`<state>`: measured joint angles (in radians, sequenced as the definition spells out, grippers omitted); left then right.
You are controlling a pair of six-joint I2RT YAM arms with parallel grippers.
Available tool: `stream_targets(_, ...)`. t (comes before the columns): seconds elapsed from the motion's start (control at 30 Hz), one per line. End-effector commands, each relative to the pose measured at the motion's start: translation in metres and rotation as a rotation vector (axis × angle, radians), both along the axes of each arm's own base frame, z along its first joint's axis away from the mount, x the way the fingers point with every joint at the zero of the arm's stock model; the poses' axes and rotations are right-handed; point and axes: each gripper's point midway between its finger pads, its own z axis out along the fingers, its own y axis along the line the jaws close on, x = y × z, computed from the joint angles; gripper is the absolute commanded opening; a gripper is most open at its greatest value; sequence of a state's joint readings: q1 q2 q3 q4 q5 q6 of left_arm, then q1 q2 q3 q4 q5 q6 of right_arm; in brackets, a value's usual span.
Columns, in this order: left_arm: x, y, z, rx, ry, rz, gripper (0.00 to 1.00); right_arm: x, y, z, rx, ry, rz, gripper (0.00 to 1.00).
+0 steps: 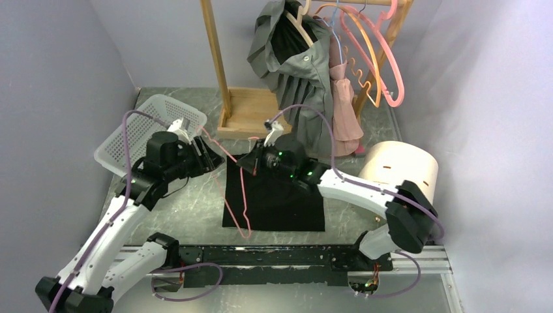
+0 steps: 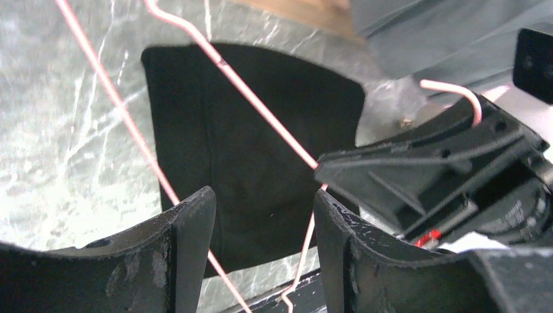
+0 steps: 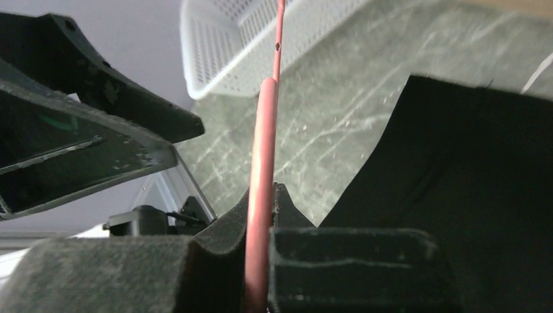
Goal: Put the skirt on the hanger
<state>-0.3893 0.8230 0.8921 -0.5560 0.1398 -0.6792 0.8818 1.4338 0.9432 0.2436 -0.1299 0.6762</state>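
The black skirt (image 1: 274, 202) lies flat on the table, also seen in the left wrist view (image 2: 261, 143) and the right wrist view (image 3: 469, 169). A thin pink wire hanger (image 1: 242, 195) runs over the skirt's left side. My right gripper (image 1: 255, 160) is shut on the hanger's wire (image 3: 264, 143), which is pinched between the jaws (image 3: 261, 215) above the skirt's top edge. My left gripper (image 1: 212, 156) hovers just left of it, open (image 2: 264, 222). The hanger wire (image 2: 261, 111) shows beyond its fingers, which touch nothing.
A white basket (image 1: 147, 130) stands at the back left. Behind the skirt is a wooden rack (image 1: 251, 111) with a grey garment (image 1: 297, 72), a pink garment (image 1: 344, 111) and coloured hangers (image 1: 381, 59). A cream cylinder (image 1: 401, 169) sits to the right.
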Motion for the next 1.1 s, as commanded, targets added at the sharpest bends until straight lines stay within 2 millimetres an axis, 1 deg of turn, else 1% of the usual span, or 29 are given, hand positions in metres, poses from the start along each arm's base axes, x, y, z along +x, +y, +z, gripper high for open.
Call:
stream_targets(0.0,-0.012,-0.006,-0.050,0.006,0.180,-0.016,0.61,-0.001,0.022,-0.014,0.053,0.047,-0.073,0.00)
stream_targets(0.03,-0.014,-0.008,-0.059,0.002,0.209,-0.027,0.61,-0.004,0.026,-0.026,0.050,0.074,-0.072,0.00)
stream_targets(0.1,-0.019,-0.011,-0.078,0.006,0.274,-0.038,0.59,-0.011,0.035,-0.041,0.047,0.105,-0.062,0.00)
stream_targets(0.17,-0.026,-0.007,-0.100,0.036,0.354,-0.022,0.58,-0.016,0.041,-0.057,0.022,0.123,-0.060,0.00)
stream_targets(0.27,-0.038,-0.004,-0.127,0.073,0.456,-0.028,0.55,-0.021,0.042,-0.077,0.011,0.151,-0.060,0.00)
stream_targets(0.47,-0.054,-0.009,-0.160,0.053,0.562,-0.066,0.49,-0.028,0.042,-0.116,-0.022,0.177,-0.038,0.00)
stream_targets(0.57,-0.058,-0.002,-0.174,0.077,0.595,-0.019,0.47,-0.029,0.038,-0.132,-0.036,0.193,-0.042,0.00)
stream_targets(0.67,-0.064,0.001,-0.184,0.083,0.621,-0.008,0.46,-0.029,0.034,-0.142,-0.047,0.188,-0.054,0.00)
stream_targets(0.87,-0.076,-0.009,-0.198,0.031,0.672,-0.059,0.42,-0.029,0.032,-0.158,-0.068,0.163,-0.042,0.00)
stream_targets(1.07,-0.095,-0.015,-0.213,0.016,0.749,-0.101,0.44,-0.028,0.028,-0.159,-0.068,0.140,-0.047,0.00)
